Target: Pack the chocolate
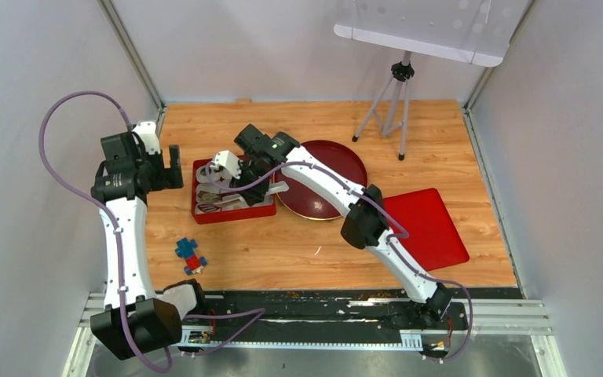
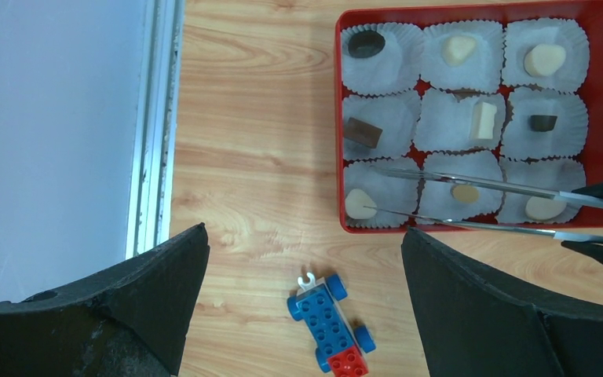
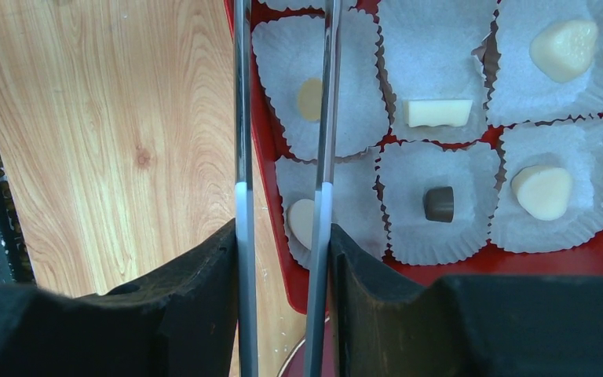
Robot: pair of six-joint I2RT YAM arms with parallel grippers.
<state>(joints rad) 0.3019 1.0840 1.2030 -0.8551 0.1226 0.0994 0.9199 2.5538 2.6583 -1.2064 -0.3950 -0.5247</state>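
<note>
A red box (image 2: 338,118) holds nine white paper cups, each with one chocolate: cream pieces (image 2: 458,49), dark pieces (image 2: 366,44) and a tan disc (image 2: 465,193). My right gripper (image 3: 283,228) is shut on metal tweezers (image 3: 241,118). Their two arms are spread and reach over the box's edge row, with the tips near a cream piece (image 2: 359,204); they hold nothing. In the right wrist view a cream heart (image 3: 564,49) and a dark lump (image 3: 439,203) sit in their cups. My left gripper (image 2: 305,232) is open and empty, above the table left of the box (image 1: 232,214).
A blue and red toy block car (image 2: 330,322) lies on the wood under my left gripper. A dark red round plate (image 1: 338,157) sits right of the box, and a flat red lid (image 1: 432,228) further right. A tripod (image 1: 392,102) stands at the back.
</note>
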